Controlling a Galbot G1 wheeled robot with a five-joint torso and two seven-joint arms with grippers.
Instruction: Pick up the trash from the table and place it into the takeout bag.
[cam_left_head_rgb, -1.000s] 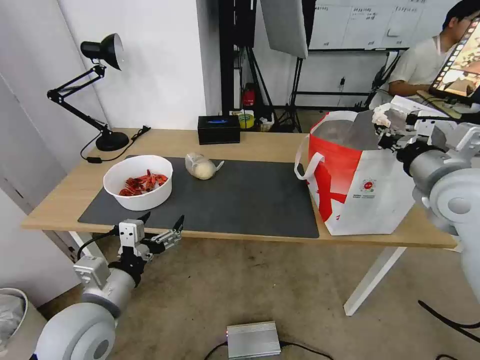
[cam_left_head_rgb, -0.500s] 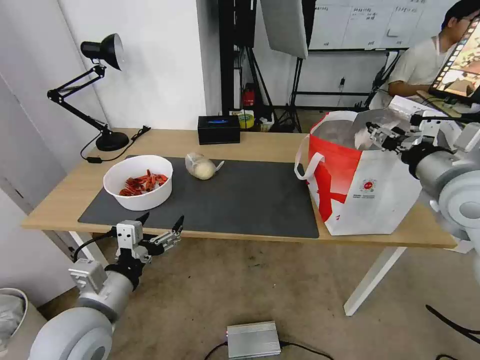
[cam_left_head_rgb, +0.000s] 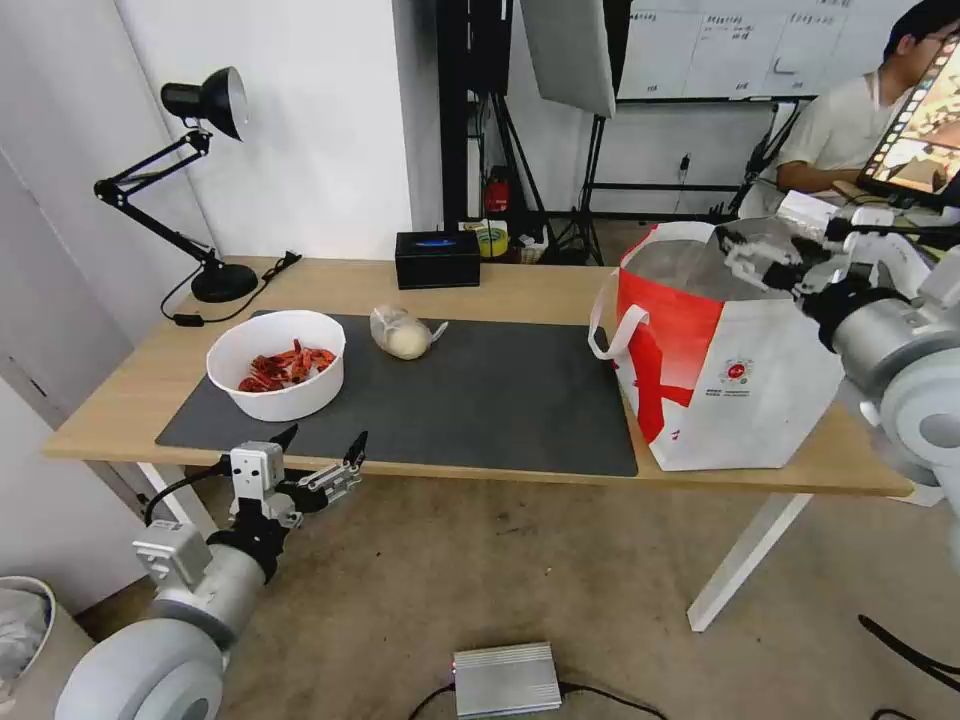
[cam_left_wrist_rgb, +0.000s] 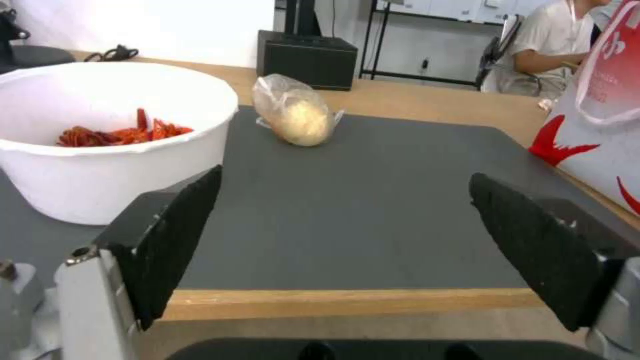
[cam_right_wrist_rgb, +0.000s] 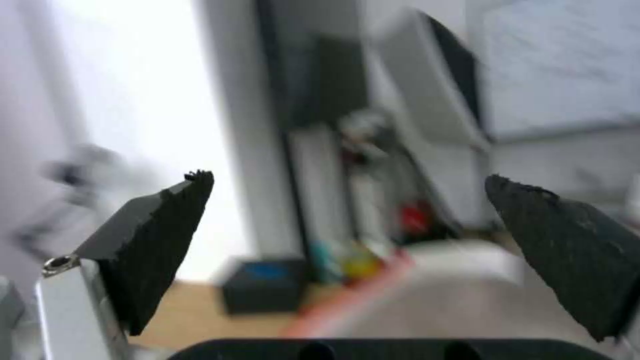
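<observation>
The white bowl (cam_left_head_rgb: 277, 362) of red scraps sits at the left end of the dark mat (cam_left_head_rgb: 500, 400) on the table (cam_left_head_rgb: 520, 285). The knotted clear bag (cam_left_head_rgb: 403, 333) with a pale lump lies just right of it. At the table's right end stands the takeout bag (cam_left_head_rgb: 720, 370), mouth open. My right gripper (cam_left_head_rgb: 750, 255) hovers open over that mouth with nothing between its fingers (cam_right_wrist_rgb: 167, 225). My left gripper (cam_left_head_rgb: 320, 455) hangs open above table height just off the front edge, in front of the bowl (cam_left_wrist_rgb: 100, 145) and the knotted bag (cam_left_wrist_rgb: 297, 112).
A black tissue box (cam_left_head_rgb: 437, 258) stands at the table's back edge and a black desk lamp (cam_left_head_rgb: 205, 180) at the back left corner. A grey metal box (cam_left_head_rgb: 505, 678) lies on the floor. A person sits behind the takeout bag.
My right gripper held a crumpled white tissue over the takeout bag; it has opened and the tissue is gone from its fingers. The left arm has stayed still.
</observation>
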